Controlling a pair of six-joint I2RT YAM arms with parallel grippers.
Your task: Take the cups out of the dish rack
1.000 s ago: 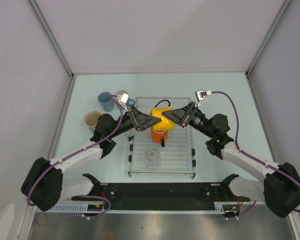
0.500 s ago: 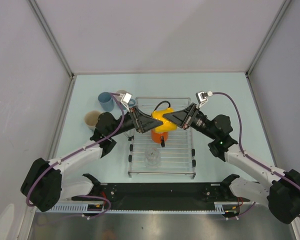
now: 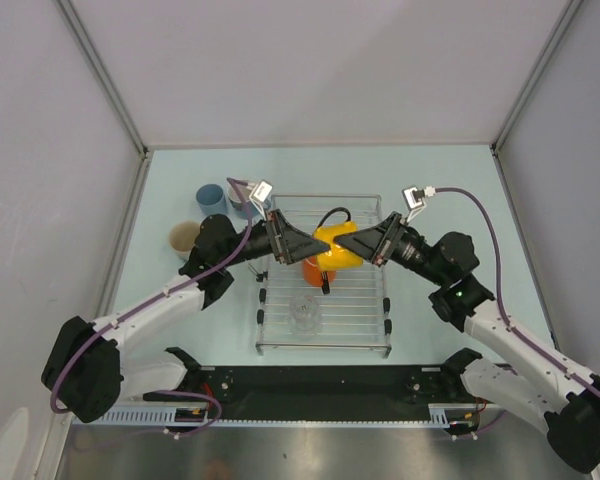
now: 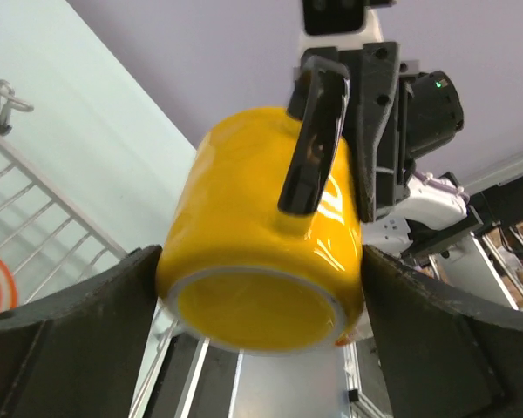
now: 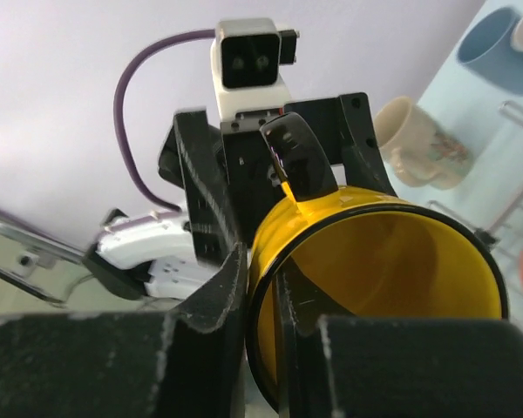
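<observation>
Flanking yellow cup (image 4: pixel 244 218): left gripper (image 4: pixel 260 261) jaws.

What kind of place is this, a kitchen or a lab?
Probably a robot lab test cell: plain grey partition walls box in a pale blue-green tabletop, two white robot arms are bolted at its near edge, and a silver wire dish rack sits on it.

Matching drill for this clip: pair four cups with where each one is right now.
Cups:
A. yellow cup
B. orange mug
C. clear glass
D. beige cup

Places:
1. on the table, left of the dish rack
2. on the rack's near half
3. held above the rack by the right gripper
4. on the rack, partly hidden under the lifted cup

Pairs: A-3, B-4, C-2, D-1
</observation>
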